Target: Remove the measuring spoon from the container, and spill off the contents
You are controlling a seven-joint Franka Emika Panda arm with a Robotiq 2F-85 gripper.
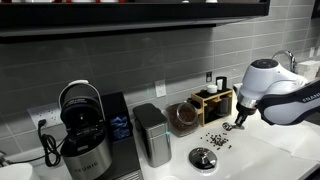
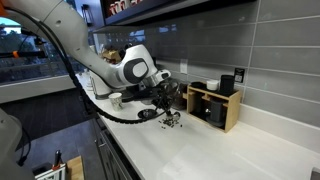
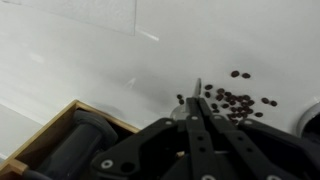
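Note:
My gripper (image 3: 197, 108) is shut on the measuring spoon (image 3: 197, 89), a thin silvery piece sticking out past the fingertips. It hangs low over the white counter, just beside a scatter of dark brown beans (image 3: 236, 102). In both exterior views the gripper (image 1: 237, 122) (image 2: 165, 113) is close above the spilled beans (image 1: 217, 140) (image 2: 173, 122). The round clear jar (image 1: 183, 117) with dark contents stands behind, next to the wooden box, apart from the gripper. The spoon's bowl is visible past the fingers.
A wooden compartment box (image 1: 213, 103) (image 2: 215, 104) (image 3: 70, 135) stands against the tiled wall. A brushed-steel canister (image 1: 152, 133) and a coffee machine (image 1: 82, 135) stand further along. A round metal lid (image 1: 203, 157) lies in front of the beans.

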